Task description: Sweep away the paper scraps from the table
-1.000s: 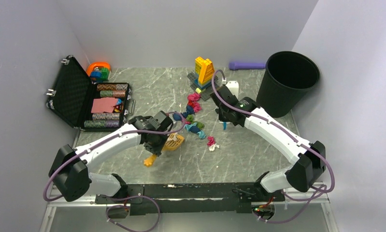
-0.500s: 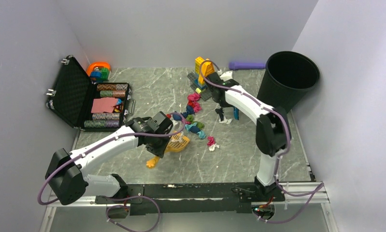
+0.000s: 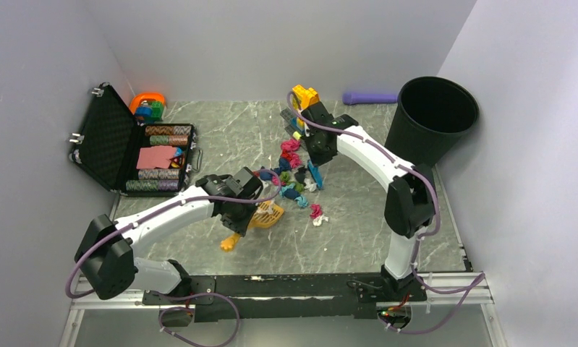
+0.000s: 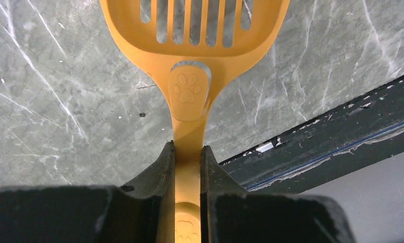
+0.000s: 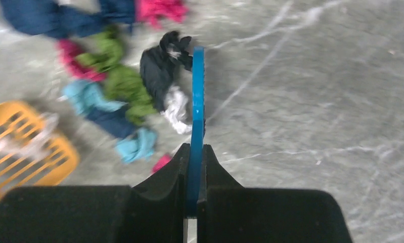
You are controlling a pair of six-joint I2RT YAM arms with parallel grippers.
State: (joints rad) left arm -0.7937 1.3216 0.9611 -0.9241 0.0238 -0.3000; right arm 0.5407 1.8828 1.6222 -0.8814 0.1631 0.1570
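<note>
paper scraps (image 3: 293,177), crumpled and many-coloured, cluster at centre frame on the grey-green marble table (image 3: 358,224), touching the thin blue plastic scraper (image 5: 197,101) clamped in the right gripper (image 5: 194,152). the left gripper (image 4: 188,152) is clenched on the orange slotted plastic scoop (image 4: 199,30), at the pile's lower left. mid-sweep, i judge; next the scraper should push the wads into that scoop.

The right gripper (image 5: 193,152) gripped a thin blue blade (image 5: 197,96), seen edge-on. The blade pressed against a black wad (image 5: 159,71) and a white wad (image 5: 177,109) among the paper scraps (image 5: 121,86) clustered to its left on the table (image 5: 316,101). A slotted orange scoop (image 5: 28,147) lay nearer, further left.
</note>
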